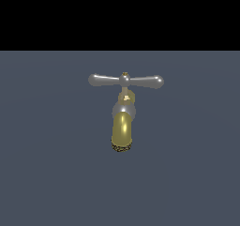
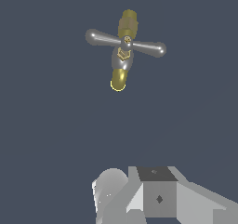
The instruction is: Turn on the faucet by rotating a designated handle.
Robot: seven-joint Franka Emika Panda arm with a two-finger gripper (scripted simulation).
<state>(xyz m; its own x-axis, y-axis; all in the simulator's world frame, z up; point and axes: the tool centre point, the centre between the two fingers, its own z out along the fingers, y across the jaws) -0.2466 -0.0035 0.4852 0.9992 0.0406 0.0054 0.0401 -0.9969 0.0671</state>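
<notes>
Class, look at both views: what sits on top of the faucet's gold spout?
Above the spout comes a silver collar, then the crossbar handle with a small gold cap on its hub. How the stem joins inside the collar is covered. The tool is well away from it.

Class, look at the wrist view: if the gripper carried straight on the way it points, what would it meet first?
Probably the bare floor, short of the faucet; depth is unclear. The gripper is far from the handle.
</notes>
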